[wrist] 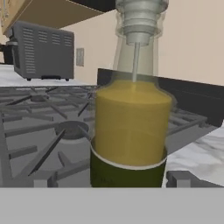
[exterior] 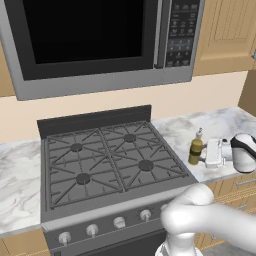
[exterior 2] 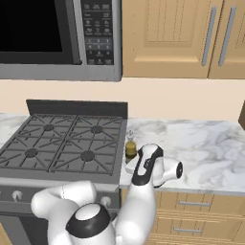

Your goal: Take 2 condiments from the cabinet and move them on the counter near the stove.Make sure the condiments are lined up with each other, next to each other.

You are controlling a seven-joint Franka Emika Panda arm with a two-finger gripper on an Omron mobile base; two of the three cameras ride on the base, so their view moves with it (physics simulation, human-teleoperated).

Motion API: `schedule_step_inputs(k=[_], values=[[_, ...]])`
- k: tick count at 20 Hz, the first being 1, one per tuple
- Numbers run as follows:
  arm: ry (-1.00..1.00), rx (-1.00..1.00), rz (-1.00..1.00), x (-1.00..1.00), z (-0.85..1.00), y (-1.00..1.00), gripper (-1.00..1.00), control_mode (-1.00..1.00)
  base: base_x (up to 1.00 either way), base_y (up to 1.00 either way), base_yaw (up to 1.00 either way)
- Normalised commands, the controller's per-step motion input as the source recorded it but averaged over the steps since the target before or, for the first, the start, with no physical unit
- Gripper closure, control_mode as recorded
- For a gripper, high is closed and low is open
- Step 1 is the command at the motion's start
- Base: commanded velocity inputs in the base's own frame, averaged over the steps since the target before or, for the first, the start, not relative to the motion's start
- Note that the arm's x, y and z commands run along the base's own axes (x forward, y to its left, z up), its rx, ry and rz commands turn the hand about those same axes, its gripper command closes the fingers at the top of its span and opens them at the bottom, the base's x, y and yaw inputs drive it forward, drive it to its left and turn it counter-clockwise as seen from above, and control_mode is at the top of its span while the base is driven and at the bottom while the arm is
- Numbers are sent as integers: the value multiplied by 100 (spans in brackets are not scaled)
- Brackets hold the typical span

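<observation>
One condiment [exterior: 195,148], a slim olive-green bottle with a dark band and a pourer top, stands upright on the white marble counter [exterior: 220,122] just right of the stove [exterior: 107,160]. My gripper [exterior: 204,153] reaches it from the right at counter height and is open, with a fingertip [wrist: 179,178] on each side of the bottle. In the hand view the condiment [wrist: 131,127] looms close, with the burners behind it. From the right base view the condiment [exterior 2: 130,148] stands just beyond my gripper [exterior 2: 130,160]. The cabinet is in view above the counter.
A microwave [exterior: 95,40] hangs over the stove. Panelled wood door cabinets [exterior 2: 182,33] hang above the counter. A grey boxy appliance [wrist: 41,50] sits on the counter beyond the stove's far side. A brown wooden edge [exterior: 248,92] shows at the far right.
</observation>
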Motion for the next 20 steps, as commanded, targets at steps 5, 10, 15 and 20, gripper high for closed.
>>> schedule_step_inputs(k=[5, 10, 15, 20], values=[[0, 0, -2, -2, 36, -18, -100, -100, 0, 0, 0], [0, 0, -6, -17, 34, -19, -100, -100, 0, 0, 0], [2, 0, -19, -53, 45, -20, -100, -100, 0, 0, 0], [9, 0, -29, -53, 53, -1, -100, -100, 0, 0, 0]])
